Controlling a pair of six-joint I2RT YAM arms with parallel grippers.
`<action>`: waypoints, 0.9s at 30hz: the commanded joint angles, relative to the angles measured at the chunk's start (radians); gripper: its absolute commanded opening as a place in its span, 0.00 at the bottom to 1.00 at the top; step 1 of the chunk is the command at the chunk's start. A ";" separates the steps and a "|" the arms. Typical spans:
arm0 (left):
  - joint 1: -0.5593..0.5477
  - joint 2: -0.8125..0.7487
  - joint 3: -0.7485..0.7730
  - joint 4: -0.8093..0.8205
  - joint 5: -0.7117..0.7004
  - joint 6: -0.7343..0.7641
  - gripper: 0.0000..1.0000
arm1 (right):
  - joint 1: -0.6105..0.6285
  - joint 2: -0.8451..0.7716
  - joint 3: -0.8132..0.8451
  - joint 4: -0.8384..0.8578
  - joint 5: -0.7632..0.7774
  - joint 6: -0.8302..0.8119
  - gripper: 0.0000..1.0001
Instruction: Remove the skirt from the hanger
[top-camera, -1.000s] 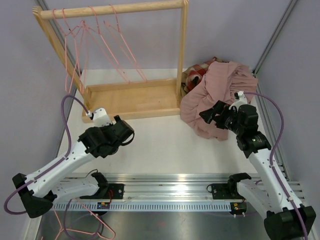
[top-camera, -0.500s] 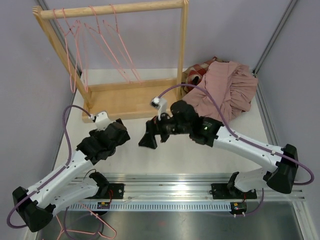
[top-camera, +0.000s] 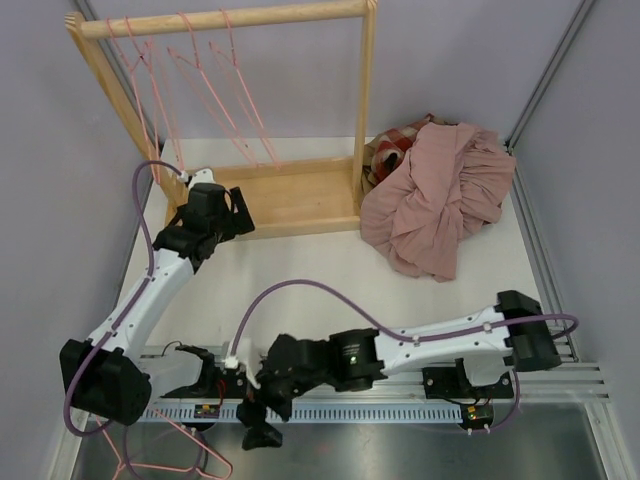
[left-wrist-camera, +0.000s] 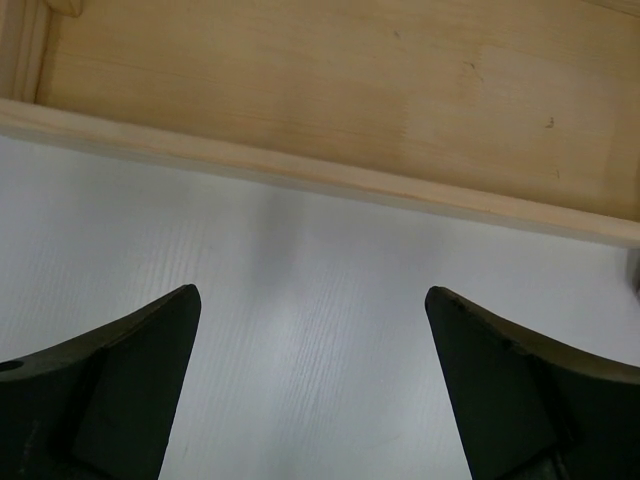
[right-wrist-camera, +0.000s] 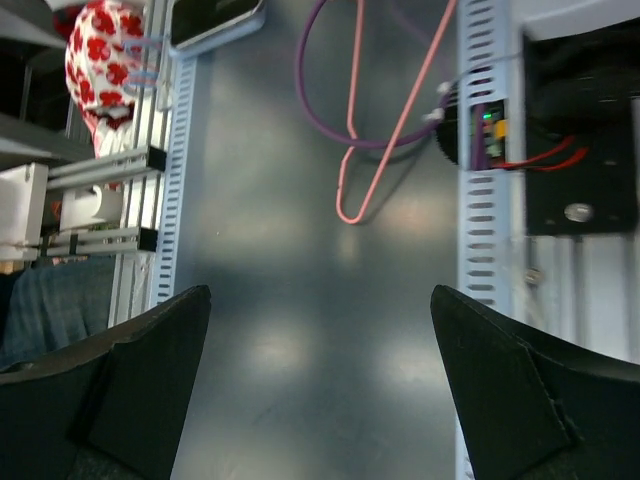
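Evidently the skirt is being left in a loose pink heap at the far right of the table, beside the wooden rack and partly over a red-patterned cloth. No hanger can be made out within it, so the task is being judged as good as done. The left end effector is being held wide apart and empty well above the white table, at the front edge of the rack's base, probably to keep it clear. The right end effector is likewise being held wide and empty, past the table's near edge, over a grey floor where a pink wire hanger is lying; seemingly hangers are being discarded there. Other pink hangers are being kept on the rack's rail. The room is being closed in by plain lilac walls.
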 joint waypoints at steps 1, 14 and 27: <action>0.049 0.033 0.129 0.092 0.191 0.115 0.99 | 0.066 0.176 0.089 0.078 0.038 0.006 0.99; 0.114 0.136 0.513 -0.033 0.691 0.136 0.99 | 0.053 0.572 0.399 0.214 0.116 -0.116 0.99; 0.103 0.211 0.800 -0.146 0.886 0.004 0.99 | 0.037 0.827 0.527 0.285 -0.017 -0.045 0.99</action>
